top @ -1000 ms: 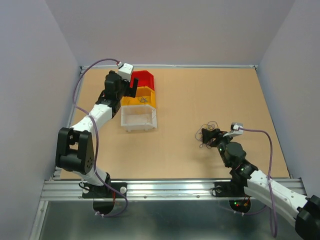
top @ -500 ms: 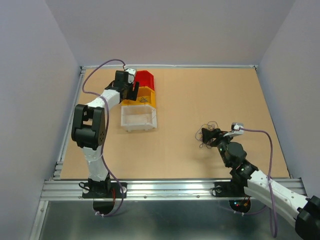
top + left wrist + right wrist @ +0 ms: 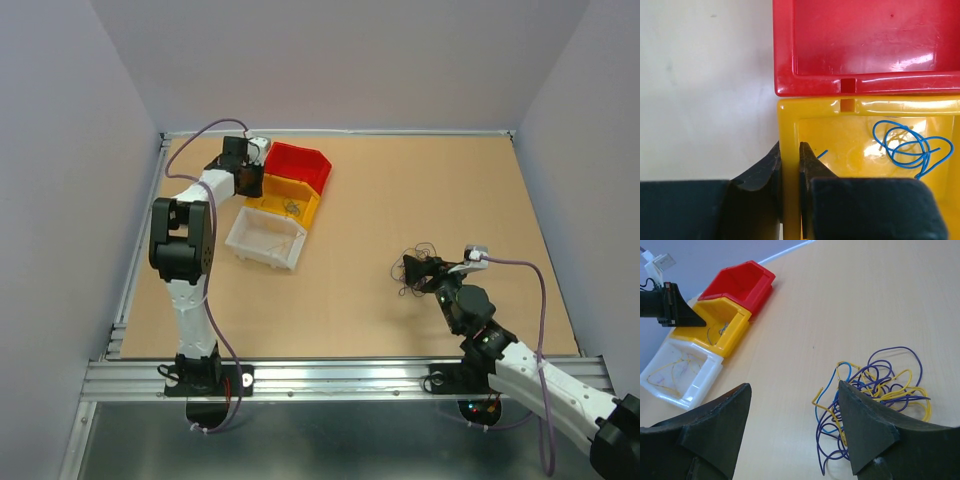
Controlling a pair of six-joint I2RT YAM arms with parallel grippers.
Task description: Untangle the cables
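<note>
Tangle of thin purple, yellow and blue cables (image 3: 875, 390) is lying on the tan wooden tabletop (image 3: 850, 300) just ahead of the right gripper (image 3: 794, 387), sitting nearer its right-hand finger. The two dark fingers are standing wide apart with nothing between them. That finger is covering the near edge of the clump, so its full outline is being cut off. From overhead the same clump (image 3: 418, 262) is showing only as hair-fine dark scribbles just beyond the gripper (image 3: 412, 272). The left gripper (image 3: 790, 152) is clamping a side wall of the glossy yellow plastic bin (image 3: 865, 106), one finger pressing outside and the other inside. Its black body is hiding the nearer part of that bin. A loose coil of blue wire (image 3: 905, 147) is lying inside, off to the inner finger's side, with a short blue end peeking out beside that finger. The glossy red plastic bin (image 3: 865, 45) is sitting directly beyond the gripper, rim to rim with the yellow one. The translucent white plastic bin (image 3: 705, 377) is adjoining the yellow bin's opposite end, holding faint yellowish and purple strands (image 3: 670, 372) that are proving hard to trace.
</note>
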